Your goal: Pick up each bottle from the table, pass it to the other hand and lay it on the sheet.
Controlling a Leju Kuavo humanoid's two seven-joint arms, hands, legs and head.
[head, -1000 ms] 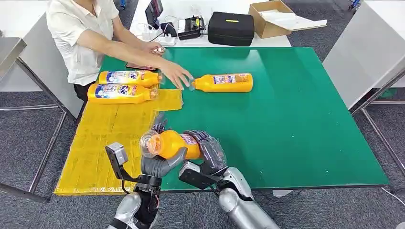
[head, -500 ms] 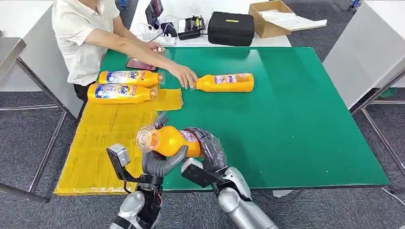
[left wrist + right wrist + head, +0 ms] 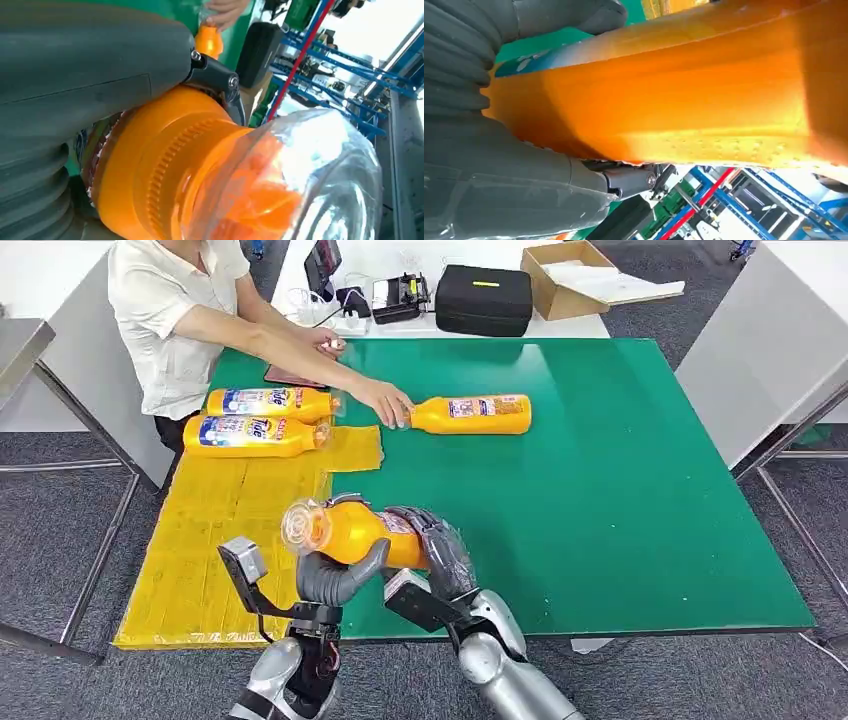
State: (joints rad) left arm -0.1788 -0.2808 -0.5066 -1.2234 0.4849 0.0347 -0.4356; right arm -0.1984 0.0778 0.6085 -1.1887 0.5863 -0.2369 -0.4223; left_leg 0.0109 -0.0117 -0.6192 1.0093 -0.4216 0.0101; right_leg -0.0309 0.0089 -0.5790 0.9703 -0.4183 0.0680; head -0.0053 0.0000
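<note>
We see our two silver metallic arms, rounded shells, glossy. Left hand [image 3: 335, 578]: thick grey thumb, grey ribbed cover at wrist. Right hand [image 3: 440, 552]: darker segmented fingers under clear film. Boxy camera mount on each wrist, right one black, left one silver-grey on thin black bracket. Small silver screw at black finger hinge.

The orange plastic bottle held over the table edge [image 3: 365, 536] has a glossy, smooth body, a ridged collar, and a clear shiny plastic cap [image 3: 320, 175] (glare hides its finer detail). The flat green tabletop [image 3: 600, 490] looks matt and even. The yellow sheet [image 3: 215, 540] appears creased, like paper or thin film. The ribbed grey cover of the left hand [image 3: 75, 90] looks like matt rubber.
</note>
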